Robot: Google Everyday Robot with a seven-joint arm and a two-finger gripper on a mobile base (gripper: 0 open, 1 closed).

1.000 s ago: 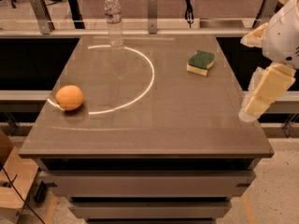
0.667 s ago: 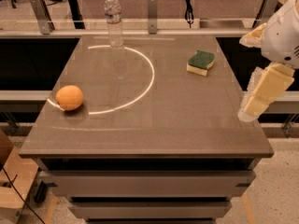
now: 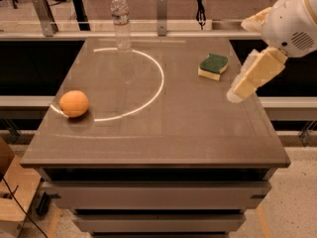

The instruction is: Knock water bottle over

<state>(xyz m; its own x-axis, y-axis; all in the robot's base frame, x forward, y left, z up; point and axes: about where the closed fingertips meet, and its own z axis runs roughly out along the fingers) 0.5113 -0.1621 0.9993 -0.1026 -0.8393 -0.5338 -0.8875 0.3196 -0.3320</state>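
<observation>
One table fills the shot: a dark grey-brown square tabletop with a smooth, slightly glossy surface, and grey drawer fronts stacked beneath it. A pale curved line sweeps across the left half of the top. Behind the table runs a light metal rail with upright posts, past it a dim strip of room with dark legs and cables, and down at the right there's speckled light floor.

Now the count: one bottle, one orange, one sponge, three items in all. The round orange fruit sits at 9 o'clock, on the lower end of the curve. The yellow sponge with a green scrubbing top lies flat at 2 o'clock.

And the star of the show, the small clear ribbed plastic water bottle with white cap and pale label band, stands upright at 11 o'clock, right at the far edge, a faint reflection on the surface before it.

Over at 3 o'clock, the cream-coloured gripper hangs off the white robot arm above the right edge, well apart from the bottle and near the sponge. Open or closed? Wide open.
</observation>
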